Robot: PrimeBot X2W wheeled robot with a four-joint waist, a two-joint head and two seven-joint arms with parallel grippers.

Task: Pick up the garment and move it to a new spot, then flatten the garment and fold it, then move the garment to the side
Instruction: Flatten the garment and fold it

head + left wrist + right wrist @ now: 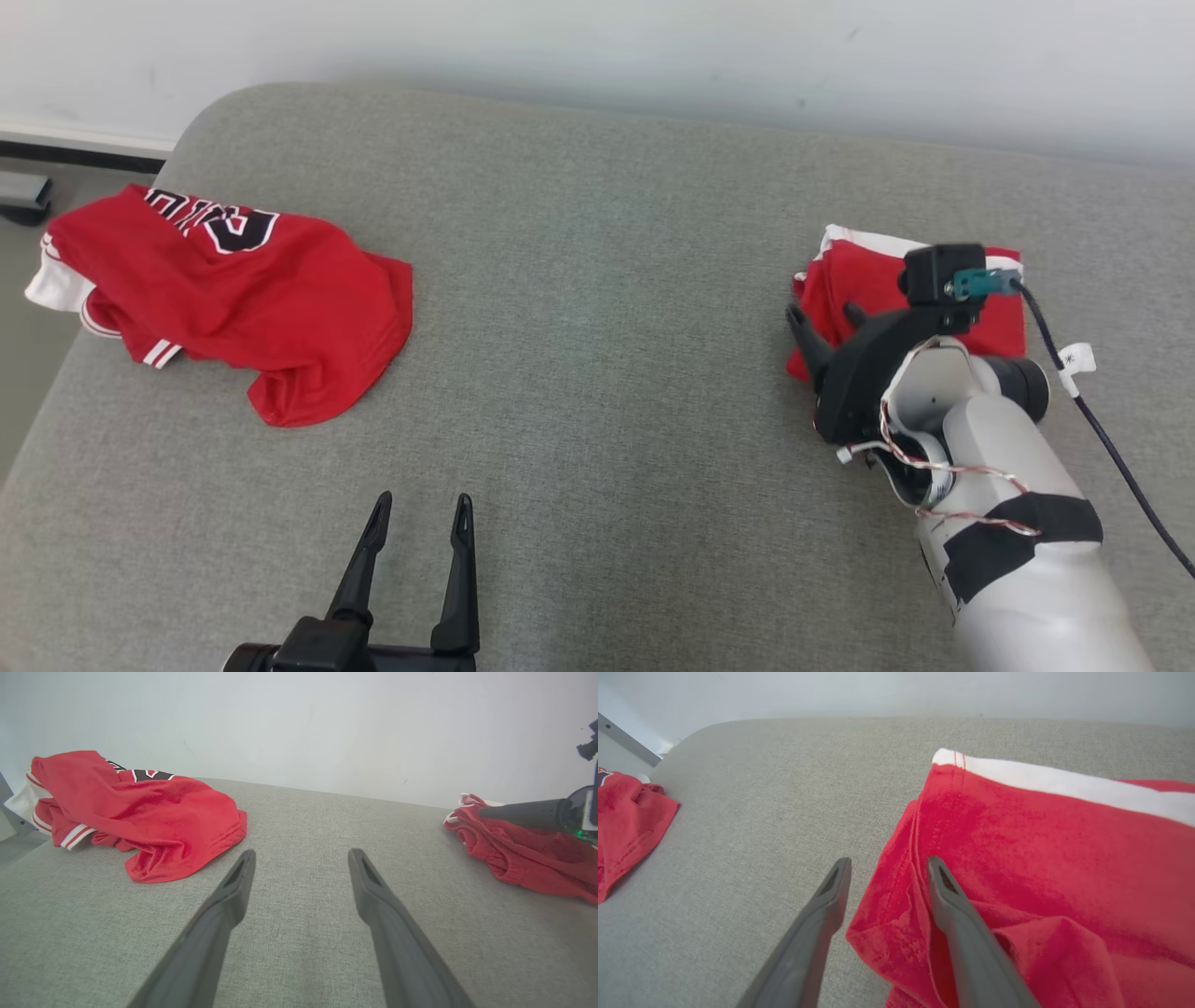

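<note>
Two red garments lying apart on the grey counter (pixel 597 233).
Right wrist view: right claw (pixel 888 861) standing spread, one finger over the folded garment (pixel 1041 858) at right, one over bare counter. Head view is showing the left claw (pixel 422 501), spread, and the crumpled jersey (pixel 252 299) at left.

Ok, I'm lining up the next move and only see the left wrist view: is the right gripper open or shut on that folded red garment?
Observer: Open. The right gripper straddles the folded garment's edge, one side over cloth, the other over bare cushion.
Operator: Is the fold tidy?
Observer: Fairly: the head view shows a compact block with a white band along its far edge.
</note>
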